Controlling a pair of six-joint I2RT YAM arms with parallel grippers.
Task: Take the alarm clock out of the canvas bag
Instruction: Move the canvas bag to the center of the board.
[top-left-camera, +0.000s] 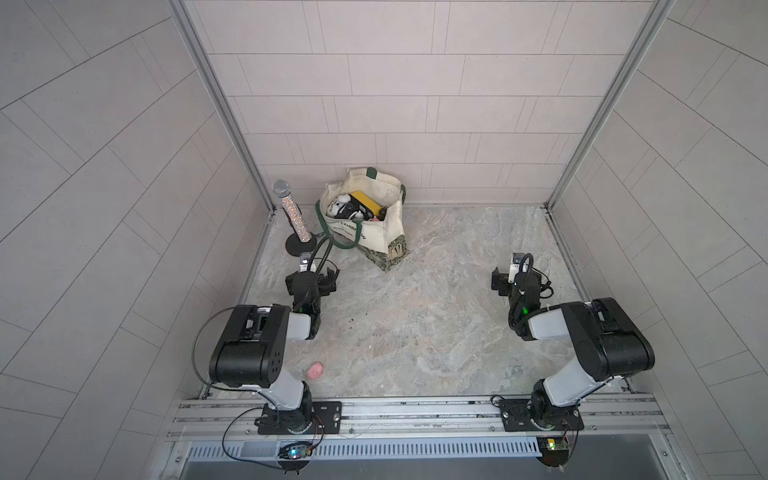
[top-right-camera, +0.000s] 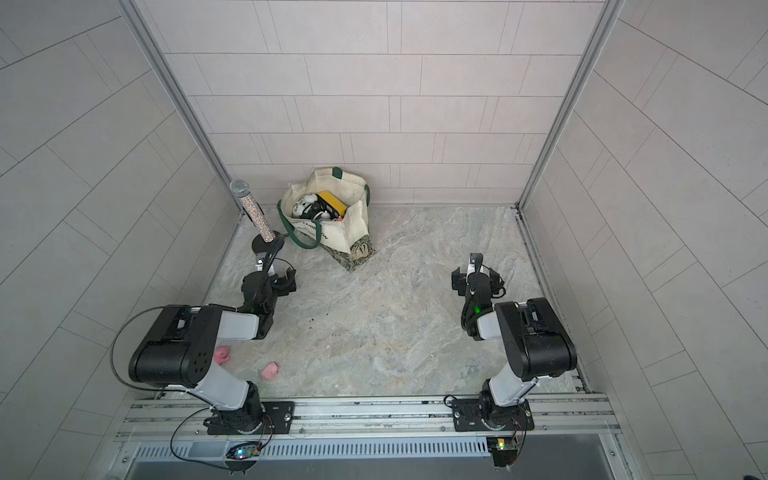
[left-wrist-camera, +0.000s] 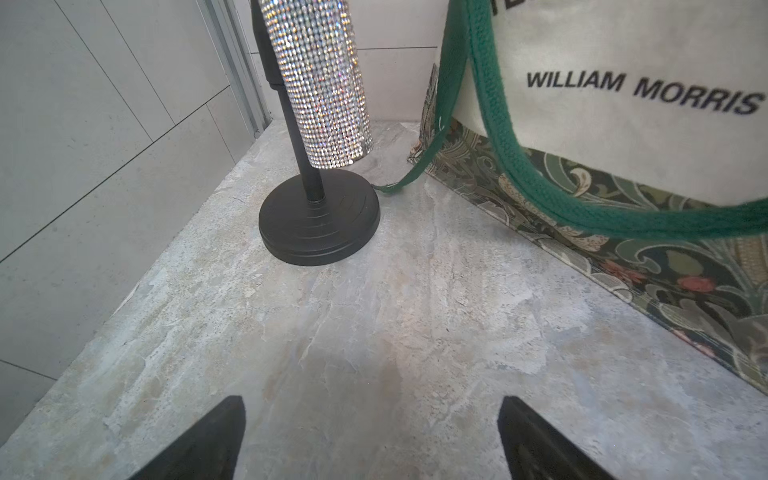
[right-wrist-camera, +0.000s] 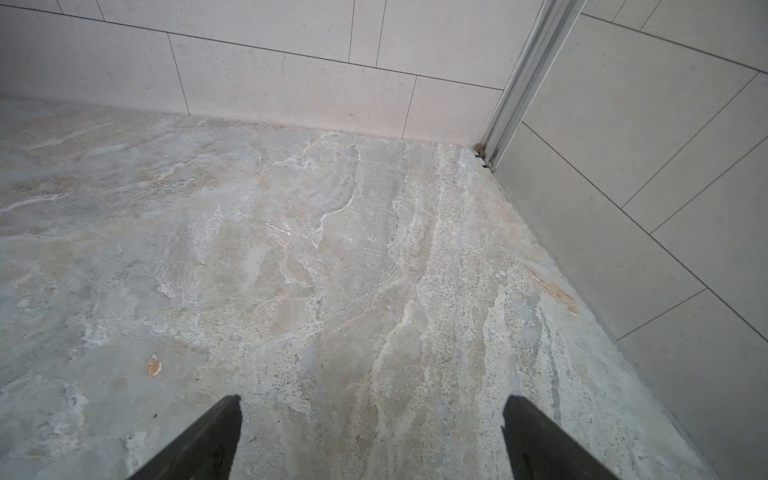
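clutter (top-left-camera: 353, 205) in the canvas bag (top-left-camera: 376, 237) is too small to identify; left fingers (left-wrist-camera: 208, 444) and right fingers (right-wrist-camera: 208, 444) wide, empty.

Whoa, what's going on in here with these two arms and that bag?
Nothing is being handled yet. Both the left gripper and the right gripper are open and empty, over the stone table. The canvas bag stands open by the back wall, with a white-and-black object, possibly the alarm clock, and a yellow box inside. A glittery microphone on a stand is beside it.
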